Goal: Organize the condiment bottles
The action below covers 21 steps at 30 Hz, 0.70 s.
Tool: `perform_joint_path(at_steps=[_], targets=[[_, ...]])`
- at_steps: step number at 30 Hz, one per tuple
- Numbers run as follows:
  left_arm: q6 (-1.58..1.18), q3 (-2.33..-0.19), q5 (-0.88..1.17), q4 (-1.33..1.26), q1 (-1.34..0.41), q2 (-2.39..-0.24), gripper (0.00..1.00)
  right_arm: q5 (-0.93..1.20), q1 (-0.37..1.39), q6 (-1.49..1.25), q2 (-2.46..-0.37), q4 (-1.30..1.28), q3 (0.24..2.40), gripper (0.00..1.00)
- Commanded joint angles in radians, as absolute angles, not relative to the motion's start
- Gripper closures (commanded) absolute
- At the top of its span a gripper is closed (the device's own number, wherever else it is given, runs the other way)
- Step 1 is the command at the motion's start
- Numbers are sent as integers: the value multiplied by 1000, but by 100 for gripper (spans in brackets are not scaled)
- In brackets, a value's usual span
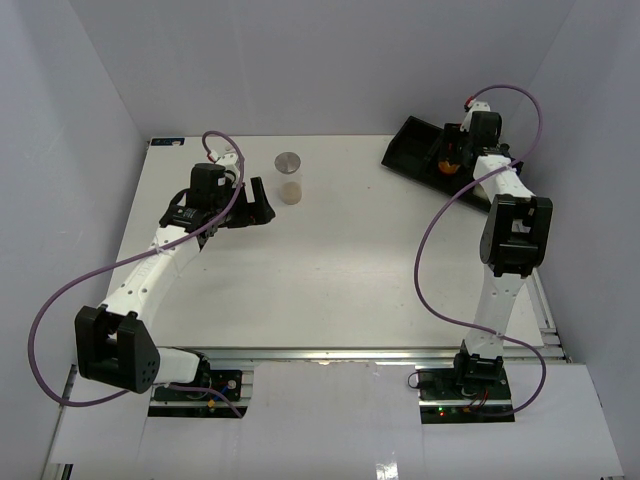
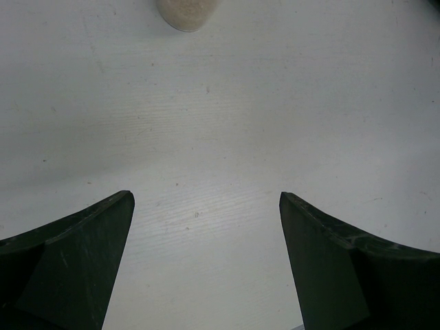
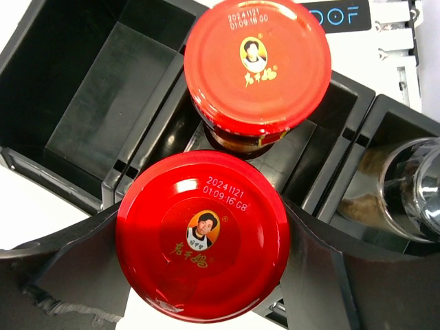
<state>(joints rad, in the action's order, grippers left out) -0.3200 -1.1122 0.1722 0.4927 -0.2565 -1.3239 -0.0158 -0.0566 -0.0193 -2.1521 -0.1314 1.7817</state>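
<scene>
Right fingers [image 3: 82,268] are clamped on a red-capped jar [image 3: 203,237], over the black tray [image 3: 75,103] and just beside its twin [image 3: 258,65]. It's full glass, so I'd guess heavy-ish and slick; best squeezed on the body under the cap. Left fingers [image 2: 75,254] gape wide with nothing in them, and the grey-lidded jar [image 1: 288,178] stands on the bench [image 1: 350,260] just ahead.
</scene>
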Motion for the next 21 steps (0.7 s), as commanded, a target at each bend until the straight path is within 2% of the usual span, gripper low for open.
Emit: perform_joint_path(at_steps=[1,11,18,21], targets=[[-310,-1119,171,483,-252,-1272,2,-13,-60,-16,-2099,24,1800,22],[-304,-1115,159,488,-252,-1272,2,-30,-60,-14,-2077,0,1801,15],[-311,-1144,158,497,-252,-1294,2,-44,-58,-27,-1991,-190,1873,12],[-327,-1190,175,506,-252,-1327,2,35,-57,-58,-1911,-225,1856,10]])
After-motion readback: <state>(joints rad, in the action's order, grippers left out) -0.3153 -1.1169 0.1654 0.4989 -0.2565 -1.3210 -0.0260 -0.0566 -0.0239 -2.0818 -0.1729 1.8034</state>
